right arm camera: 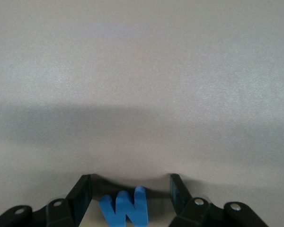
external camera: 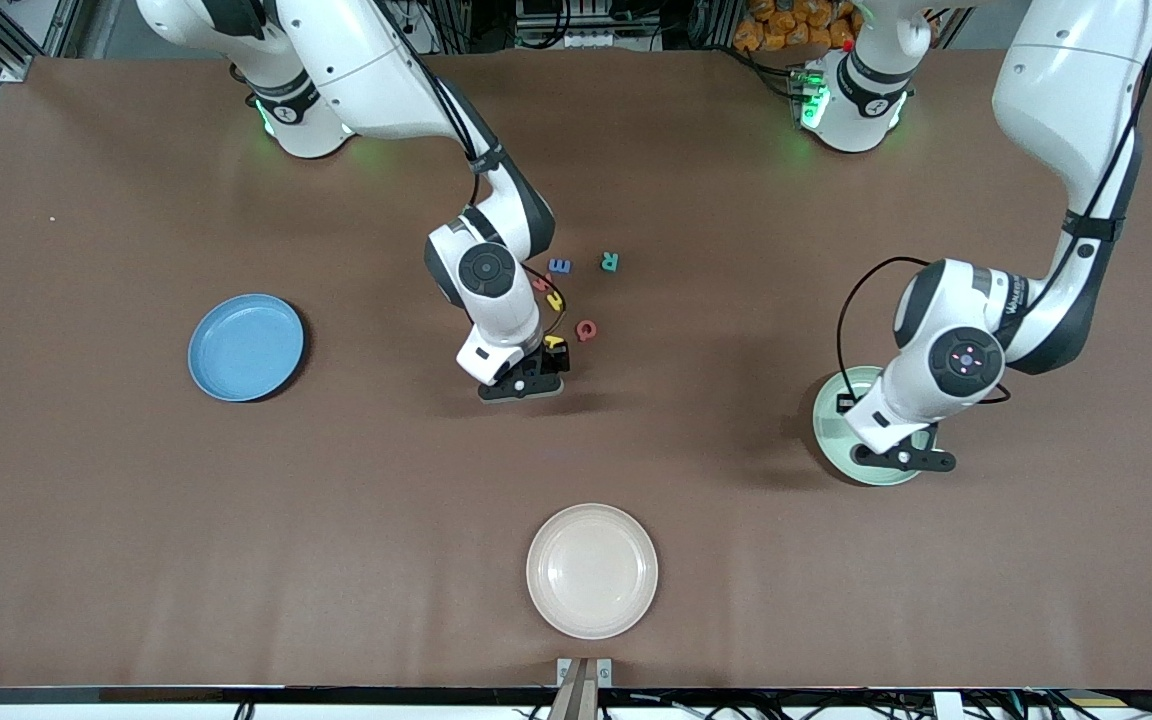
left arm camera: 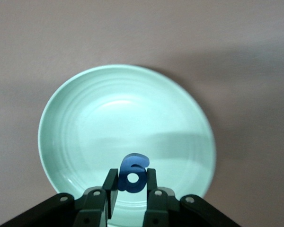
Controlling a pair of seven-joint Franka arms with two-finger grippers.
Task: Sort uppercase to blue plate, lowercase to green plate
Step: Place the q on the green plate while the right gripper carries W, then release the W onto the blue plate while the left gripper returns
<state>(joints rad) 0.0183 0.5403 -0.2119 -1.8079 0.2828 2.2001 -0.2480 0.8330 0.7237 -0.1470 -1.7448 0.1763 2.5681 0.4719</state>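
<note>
Left gripper (left arm camera: 131, 187), fingers clamped on blue g (left arm camera: 132, 173), hangs over green plate (left arm camera: 75, 123); release follows. Right gripper (right arm camera: 131, 194), fingers apart, straddles blue W (right arm camera: 125, 208) on the bench; closing comes next.

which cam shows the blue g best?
Left wrist view: the blue g sits pinched between the left gripper fingers, over the green plate. Front view hides it under the left arm's hand. Right wrist view doesn't show it, only the blue W.

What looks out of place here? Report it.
Nothing stands out. The left gripper holds a blue g over the green plate; the right gripper straddles a blue W, jaws apart.
</note>
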